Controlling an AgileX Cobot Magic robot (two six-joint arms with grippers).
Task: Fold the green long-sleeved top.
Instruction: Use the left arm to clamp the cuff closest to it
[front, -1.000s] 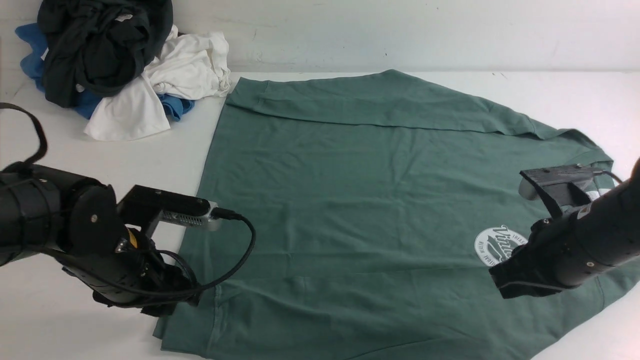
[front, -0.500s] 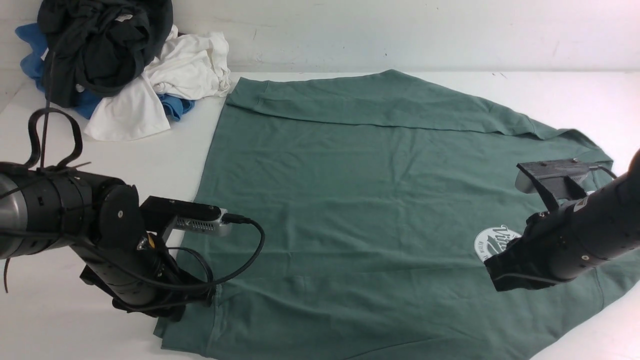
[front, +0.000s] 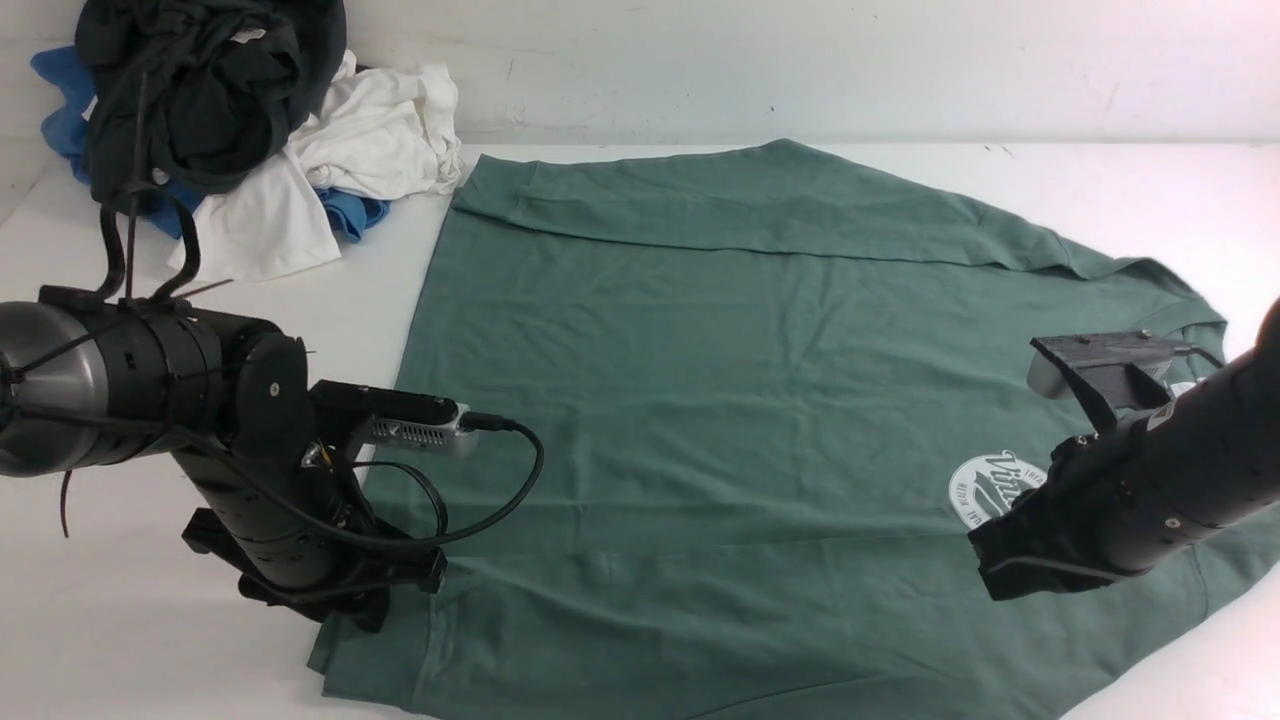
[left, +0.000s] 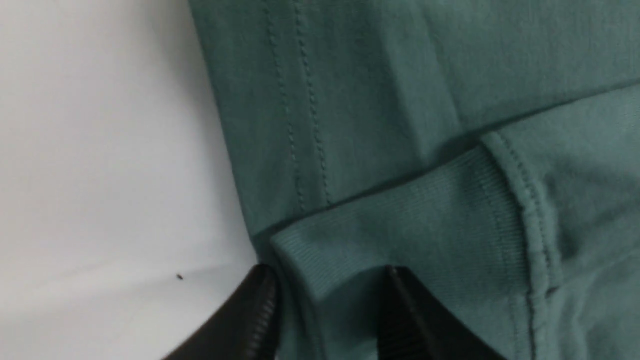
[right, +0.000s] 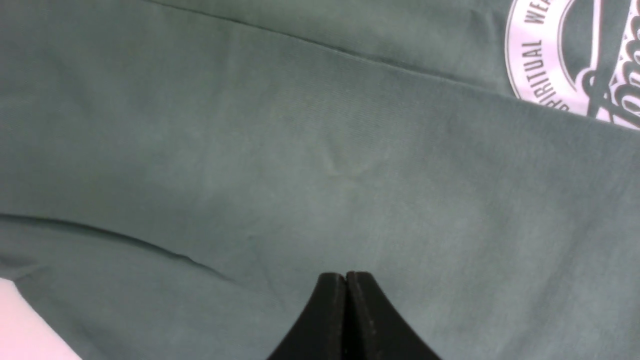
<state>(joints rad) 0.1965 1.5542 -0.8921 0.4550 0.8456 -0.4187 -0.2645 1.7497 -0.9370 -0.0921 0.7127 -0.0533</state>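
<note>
A large sage-green cotton long-sleeved top (front: 720, 400) lies spread flat on a white table (front: 120, 650) and covers the middle and the right part of it, with the white oval chest logo (front: 995, 490) facing up near the right side. At the near left corner of the top, the left gripper (front: 370, 600) points down at the cloth. In the left wrist view its two black fingers (left: 260, 320) stand on both sides of the ribbed cuff (left: 425, 220), and the cuff fabric fills the gap between them, but it is still closing and not yet pinching the cuff. The right gripper (front: 1000, 575) is low over the top, just beside the logo. Its jaws are pressed together with nothing between them. At the far left corner of the table there is a pile of black (front: 200, 90), white (front: 330, 160) and blue (front: 55, 110) garments, apart from the green top.
</note>
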